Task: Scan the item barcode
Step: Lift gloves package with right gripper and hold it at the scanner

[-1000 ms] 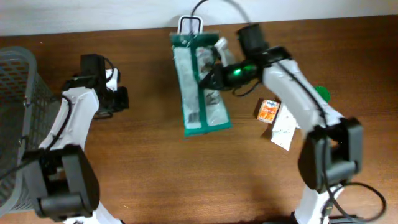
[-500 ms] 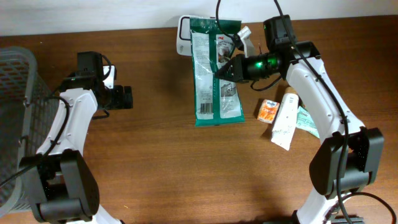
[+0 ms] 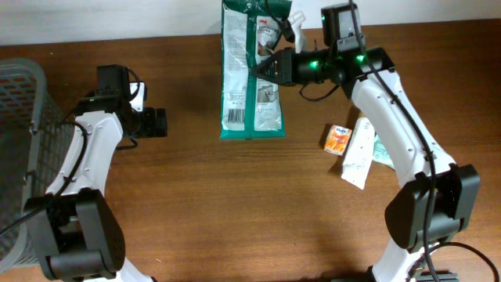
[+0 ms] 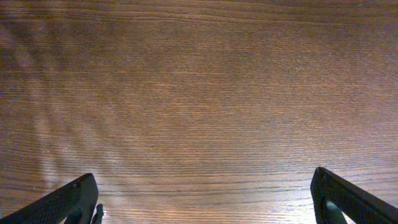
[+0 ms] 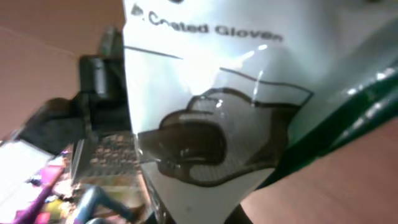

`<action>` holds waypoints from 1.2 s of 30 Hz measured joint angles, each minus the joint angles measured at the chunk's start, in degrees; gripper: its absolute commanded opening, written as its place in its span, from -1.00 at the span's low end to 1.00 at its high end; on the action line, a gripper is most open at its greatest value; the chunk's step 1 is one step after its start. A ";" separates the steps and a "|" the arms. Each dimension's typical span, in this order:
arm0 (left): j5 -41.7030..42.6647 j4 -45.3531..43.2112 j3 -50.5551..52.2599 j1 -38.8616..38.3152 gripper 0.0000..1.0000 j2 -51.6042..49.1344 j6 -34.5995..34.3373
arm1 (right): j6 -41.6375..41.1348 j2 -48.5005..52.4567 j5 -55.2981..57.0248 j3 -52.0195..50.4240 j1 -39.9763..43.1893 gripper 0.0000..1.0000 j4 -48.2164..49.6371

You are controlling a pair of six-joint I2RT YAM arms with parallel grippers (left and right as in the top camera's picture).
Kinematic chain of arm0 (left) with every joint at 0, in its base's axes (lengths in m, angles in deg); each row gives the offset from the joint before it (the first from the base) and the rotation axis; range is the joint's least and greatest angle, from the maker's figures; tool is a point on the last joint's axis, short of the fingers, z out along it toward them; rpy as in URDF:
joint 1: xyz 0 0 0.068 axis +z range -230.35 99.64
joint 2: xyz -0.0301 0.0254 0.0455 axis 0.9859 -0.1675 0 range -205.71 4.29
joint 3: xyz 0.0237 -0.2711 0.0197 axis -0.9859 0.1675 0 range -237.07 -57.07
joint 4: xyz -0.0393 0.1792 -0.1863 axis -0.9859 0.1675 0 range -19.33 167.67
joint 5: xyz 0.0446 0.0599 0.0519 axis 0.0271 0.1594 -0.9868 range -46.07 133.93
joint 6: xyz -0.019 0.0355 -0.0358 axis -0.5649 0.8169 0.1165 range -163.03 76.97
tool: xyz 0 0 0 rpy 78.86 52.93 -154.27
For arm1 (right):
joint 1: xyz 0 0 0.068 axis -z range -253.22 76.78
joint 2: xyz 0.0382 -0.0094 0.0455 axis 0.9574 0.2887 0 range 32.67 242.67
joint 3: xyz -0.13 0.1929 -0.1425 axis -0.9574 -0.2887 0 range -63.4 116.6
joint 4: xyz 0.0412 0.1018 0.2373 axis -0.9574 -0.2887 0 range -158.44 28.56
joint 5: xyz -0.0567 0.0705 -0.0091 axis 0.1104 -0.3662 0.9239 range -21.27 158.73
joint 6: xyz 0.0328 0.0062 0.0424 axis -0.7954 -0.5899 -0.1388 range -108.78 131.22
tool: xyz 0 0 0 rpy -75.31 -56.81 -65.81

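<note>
— Looking down from overhead first: where's the pack?

— The glove pack [image 3: 252,74] hangs at the bench's [image 3: 235,204] far edge, long axis running away from the robot, its top end over the back rim. The right gripper [image 3: 270,66] is pinching it from the right side, about midway along (the arm's green light glows just behind). The scanner itself I can't make out; the pack covers that spot.

— And the other arm?

— The left gripper [image 3: 159,123] sits well apart to the left, spread wide and holding nothing. So the right arm is the one placed to present the barcode. A basket [image 3: 19,117] stands at the far left; a small orange box [image 3: 338,139] and a white tube [image 3: 357,154] lie near the right arm, clear of the pack.

— Left wrist view?

— Only bare wood grain, with its two fingertips [image 4: 74,199] far apart at the bottom corners. Plenty of open room there.

— Right wrist?

— The pack fills it, printed "Coated Gloves" with a glove drawing, close to the lens. A dark device [image 5: 93,99] shows behind it to the left; which way the barcode faces, I can't tell.
</note>
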 measured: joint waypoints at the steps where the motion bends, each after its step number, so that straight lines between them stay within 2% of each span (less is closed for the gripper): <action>1: 0.00 0.02 0.00 0.00 0.98 0.00 0.00 | -0.63 0.00 -0.57 0.87 0.09 -0.92 -3.02; 5: 0.00 0.02 0.00 0.00 0.98 0.04 0.00 | -0.66 0.00 -2.03 1.51 1.79 -0.92 -12.55; 8: 0.00 0.02 0.00 0.00 0.98 0.04 0.00 | 1.31 0.00 1.31 1.51 2.69 -0.92 -10.05; 10: 0.00 0.00 0.00 0.00 0.98 0.04 0.00 | 3.98 0.00 10.80 1.60 1.27 -0.92 -4.15; 14: -0.04 -0.02 0.00 0.00 0.98 0.07 0.00 | 12.31 0.37 41.97 1.75 -7.39 -0.92 12.63; 16: -0.17 -0.17 0.00 0.00 0.98 0.07 0.00 | 21.77 2.12 54.69 2.34 -11.98 -0.92 24.44; 20: -0.20 -0.04 0.00 0.00 0.98 0.07 0.00 | 42.21 8.68 66.55 2.71 -15.76 -0.92 41.42; 24: -0.20 -0.02 0.00 0.00 0.99 0.07 0.00 | 61.66 18.12 70.29 2.67 -15.54 -0.91 56.94; 27: -0.20 0.02 0.00 0.00 0.98 0.07 0.00 | 71.04 24.50 70.44 2.49 -15.54 -0.91 68.00; 32: -0.20 0.00 0.00 0.00 0.98 0.07 0.00 | 76.98 27.15 65.68 2.45 -16.13 -0.92 71.63; 36: -0.20 0.00 0.00 0.00 0.99 0.07 0.00 | 77.81 27.15 64.17 2.45 -16.35 -0.92 71.87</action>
